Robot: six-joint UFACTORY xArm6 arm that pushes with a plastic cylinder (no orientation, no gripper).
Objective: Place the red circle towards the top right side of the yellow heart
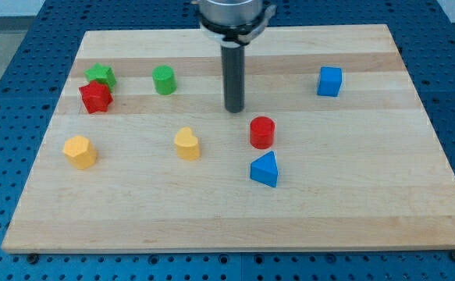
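My tip point(235, 110), a plain rod tool with nothing to pinch, stood at eleven o'clock of the red circle point(262, 132), itself at three o'clock of the yellow heart point(186, 144), not yet touching it.

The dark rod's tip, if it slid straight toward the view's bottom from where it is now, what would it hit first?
Probably nothing: my tip would pass left of the red circle block and right of the yellow heart block, though depth is uncertain.
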